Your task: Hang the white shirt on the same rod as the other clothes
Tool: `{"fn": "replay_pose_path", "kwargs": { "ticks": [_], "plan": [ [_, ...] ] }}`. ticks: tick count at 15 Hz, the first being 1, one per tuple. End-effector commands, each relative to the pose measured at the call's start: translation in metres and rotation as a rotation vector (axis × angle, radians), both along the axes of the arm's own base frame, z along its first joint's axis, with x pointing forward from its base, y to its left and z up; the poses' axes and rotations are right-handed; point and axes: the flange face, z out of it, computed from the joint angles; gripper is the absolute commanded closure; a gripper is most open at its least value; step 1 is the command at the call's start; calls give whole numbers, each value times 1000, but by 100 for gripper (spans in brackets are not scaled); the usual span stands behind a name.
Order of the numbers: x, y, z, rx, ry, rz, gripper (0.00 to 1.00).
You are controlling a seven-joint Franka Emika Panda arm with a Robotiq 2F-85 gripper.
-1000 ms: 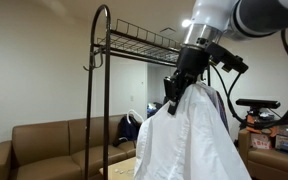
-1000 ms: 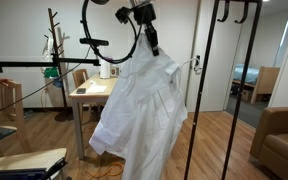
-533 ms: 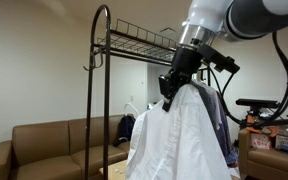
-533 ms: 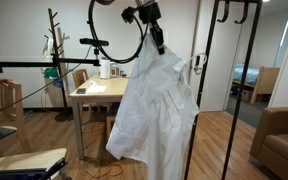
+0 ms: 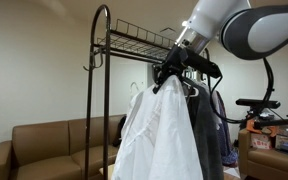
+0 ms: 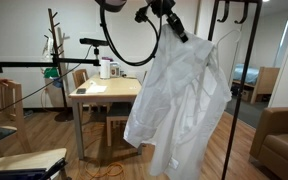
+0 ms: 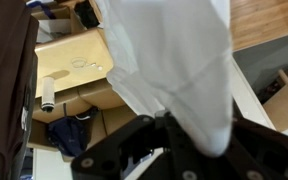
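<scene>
Gripper (image 5: 170,76) clenched on the top of the white shirt (image 5: 164,130), which hangs just below the rack shelf (image 5: 134,40); dark clothes (image 5: 212,125) at its 3 o'clock. Beyond, brown sofa (image 5: 44,140) at 8 o'clock against the wall (image 5: 34,60).

white shirt (image 6: 184,100), black rod (image 5: 144,56), dark clothes (image 5: 212,125)

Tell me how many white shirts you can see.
1. The shirt hangs from the shut gripper, up at the rack, beside the dark clothes. Others may be hidden among those.
</scene>
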Motion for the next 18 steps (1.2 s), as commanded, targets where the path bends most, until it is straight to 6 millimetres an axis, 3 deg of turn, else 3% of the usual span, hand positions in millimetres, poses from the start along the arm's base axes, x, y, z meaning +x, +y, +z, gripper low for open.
{"fn": "replay_pose_path", "kwargs": {
  "ticks": [1, 2, 6, 14, 18],
  "plan": [
    [12, -1, 9, -4, -170, -63, 91],
    [4, -3, 3, -17, -87, -36, 91],
    [9, -3, 2, -15, -129, -60, 91],
    [22, -14, 24, -141, -482, -115, 92],
    [27, -12, 15, -177, -551, -123, 92]
  ]
}}
